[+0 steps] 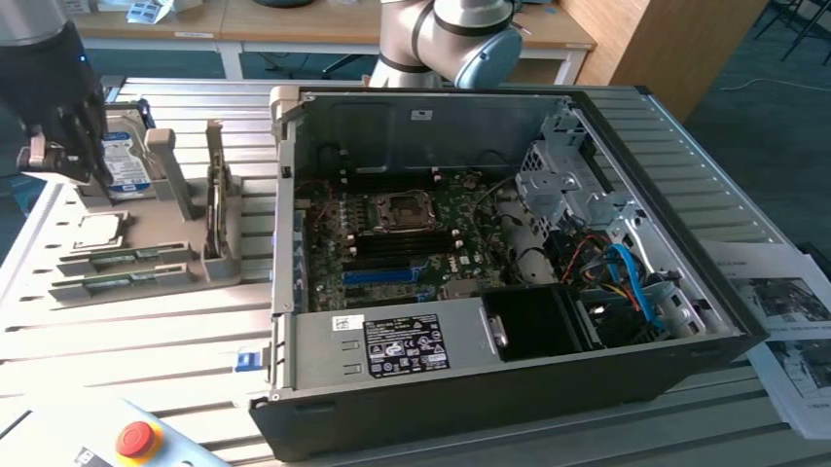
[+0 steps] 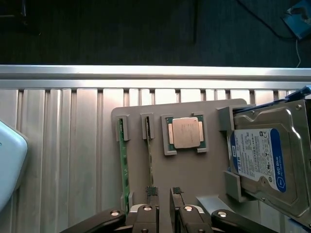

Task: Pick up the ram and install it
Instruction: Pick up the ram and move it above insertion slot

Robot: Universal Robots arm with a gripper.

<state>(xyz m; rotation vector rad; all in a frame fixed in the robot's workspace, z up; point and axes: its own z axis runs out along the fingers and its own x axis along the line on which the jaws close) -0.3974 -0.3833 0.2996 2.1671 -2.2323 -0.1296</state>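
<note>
Two green ram sticks stand on edge in slots of a grey holder [image 2: 194, 174]: one ram stick [image 2: 125, 165] on the outer side, a second ram stick [image 2: 149, 162] beside it. In the exterior view the same ram sticks [image 1: 126, 259] lie at the holder's [image 1: 182, 277] near end. My gripper [image 2: 164, 193] hovers above the holder, open, with nothing between its fingers. One fingertip [image 2: 152, 191] is over the second stick. In the exterior view the gripper [image 1: 65, 165] hangs at the far left, over the holder. The open computer case [image 1: 493, 243] shows its motherboard [image 1: 403, 243].
A silver CPU [image 2: 185, 132] sits in the holder beside the sticks, and a hard drive [image 2: 265, 160] with a blue-white label stands at its end. A red stop button [image 1: 136, 438] is at the front, papers [image 1: 792, 311] at the exterior view's right. The table is slatted metal.
</note>
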